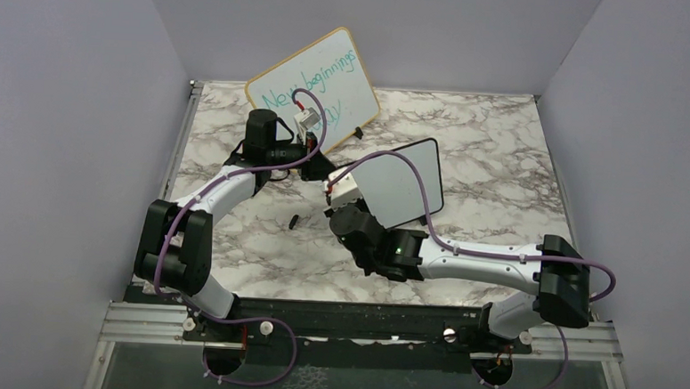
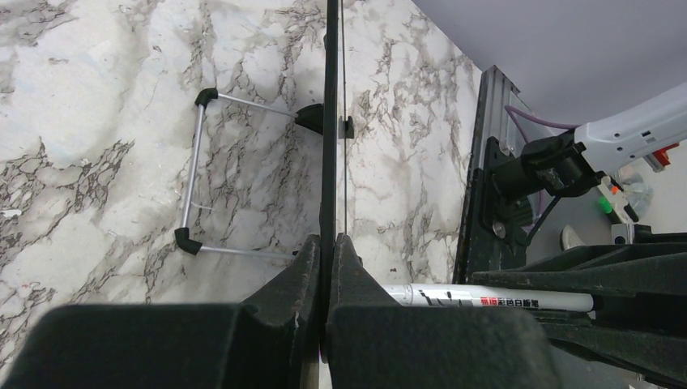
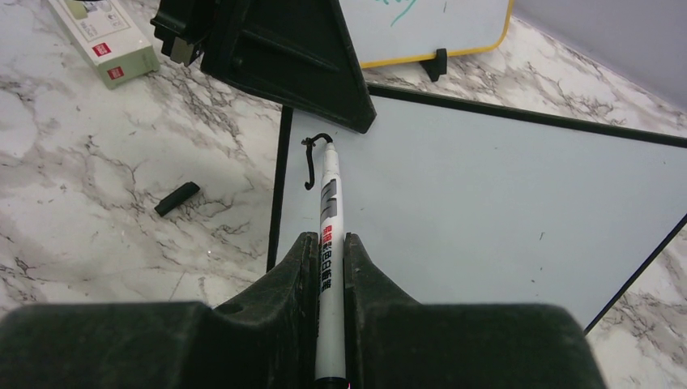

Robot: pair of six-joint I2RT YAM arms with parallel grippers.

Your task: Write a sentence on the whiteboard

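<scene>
Whiteboard [image 1: 404,184] centre of desk [image 1: 504,149], propped tilted, blank bar one hooked black stroke [image 3: 310,166] near its left edge. Left gripper [image 2: 328,259] pinched on that edge. Right gripper [image 3: 330,247] clamped on marker [image 3: 330,203], tip at the stroke. Cap [image 1: 294,220] on desk left of it; teal-lettered board [image 1: 316,82] at far edge. Only left wrist shows wire stand [image 2: 194,162] behind.
</scene>
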